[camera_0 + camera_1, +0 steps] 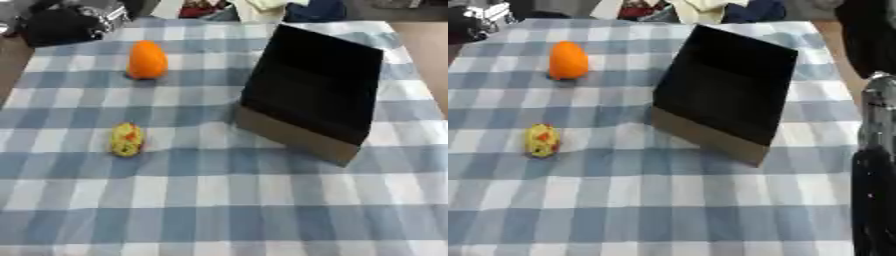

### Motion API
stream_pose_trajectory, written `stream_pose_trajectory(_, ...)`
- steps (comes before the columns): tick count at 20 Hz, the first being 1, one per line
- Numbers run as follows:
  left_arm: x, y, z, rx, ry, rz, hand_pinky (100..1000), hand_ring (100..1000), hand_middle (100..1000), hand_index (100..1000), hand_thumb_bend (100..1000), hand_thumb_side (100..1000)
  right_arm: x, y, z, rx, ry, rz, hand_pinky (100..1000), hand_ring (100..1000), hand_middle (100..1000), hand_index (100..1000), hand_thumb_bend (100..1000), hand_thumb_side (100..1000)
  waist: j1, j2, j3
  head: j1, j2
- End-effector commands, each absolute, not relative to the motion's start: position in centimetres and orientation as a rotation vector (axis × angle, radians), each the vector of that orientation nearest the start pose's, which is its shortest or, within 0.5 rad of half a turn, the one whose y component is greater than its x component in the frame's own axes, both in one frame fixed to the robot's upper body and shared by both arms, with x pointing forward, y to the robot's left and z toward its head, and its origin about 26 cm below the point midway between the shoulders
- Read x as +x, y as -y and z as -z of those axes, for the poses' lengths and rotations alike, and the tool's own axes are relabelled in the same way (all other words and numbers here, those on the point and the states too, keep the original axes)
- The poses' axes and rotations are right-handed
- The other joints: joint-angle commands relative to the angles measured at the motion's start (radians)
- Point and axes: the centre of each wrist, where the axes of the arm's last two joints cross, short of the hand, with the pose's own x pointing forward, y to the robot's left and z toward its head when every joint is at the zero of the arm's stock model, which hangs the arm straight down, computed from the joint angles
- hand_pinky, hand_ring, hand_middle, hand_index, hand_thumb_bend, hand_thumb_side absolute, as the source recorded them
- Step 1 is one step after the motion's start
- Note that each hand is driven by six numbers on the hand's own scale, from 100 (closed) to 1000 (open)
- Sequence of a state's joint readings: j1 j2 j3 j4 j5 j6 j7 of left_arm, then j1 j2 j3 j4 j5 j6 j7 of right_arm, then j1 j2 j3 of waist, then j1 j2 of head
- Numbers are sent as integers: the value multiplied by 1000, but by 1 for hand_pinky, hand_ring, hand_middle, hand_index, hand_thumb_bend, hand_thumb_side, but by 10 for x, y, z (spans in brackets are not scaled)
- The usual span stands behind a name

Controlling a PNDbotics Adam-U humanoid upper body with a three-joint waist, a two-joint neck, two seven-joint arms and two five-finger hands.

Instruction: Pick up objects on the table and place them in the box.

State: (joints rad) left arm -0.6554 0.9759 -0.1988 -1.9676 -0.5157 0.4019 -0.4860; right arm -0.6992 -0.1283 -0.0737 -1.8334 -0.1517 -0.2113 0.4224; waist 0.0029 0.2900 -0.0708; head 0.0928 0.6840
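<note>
On your desk [219,210], orange egg [147,60] and yellow egg [127,140] could roll when nudged; right hand state unseen.

The right arm [875,165] rises along the right edge; the left hand shows at the top left.

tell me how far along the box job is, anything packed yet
Nothing looks packed: the box shows only a dark inside, with no object visible in it. Nothing is in hand either; the left hand is open and empty at the top left, and the right shows only a dark arm at the right edge of the right eye view. Left to do: the orange object and the small yellow object with red spots, both lying on the checked cloth left of the box.
</note>
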Motion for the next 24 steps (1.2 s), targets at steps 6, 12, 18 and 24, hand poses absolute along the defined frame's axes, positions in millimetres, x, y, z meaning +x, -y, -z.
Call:
stream_pose_trajectory(6, 310, -273, -351, 1180, 1417, 1466, 847, 869, 824, 966, 682, 1000, 349, 203, -286, -481, -3344, 890, 971, 869, 758, 876, 100, 740, -3, -20, 0, -9, -17)
stream_pose_trajectory(12, 322, -273, -348, 1191, 1285, 1545, 861, 885, 837, 982, 804, 948, 350, 203, -285, -487, -3344, 893, 972, 868, 756, 876, 100, 740, -2, -20, -4, 12, -22)
stream_pose_trajectory(18, 335, -275, -349, 1183, 1164, 1562, 868, 893, 843, 998, 742, 780, 350, 203, -284, -493, -3345, 902, 972, 867, 755, 876, 100, 742, 1, -18, -7, 29, -26)
stream_pose_trajectory(24, 349, -274, -346, 1149, 1086, 1544, 846, 886, 842, 1000, 599, 669, 350, 202, -284, -498, -3344, 911, 973, 867, 754, 876, 100, 744, 5, -14, -14, 37, -32)
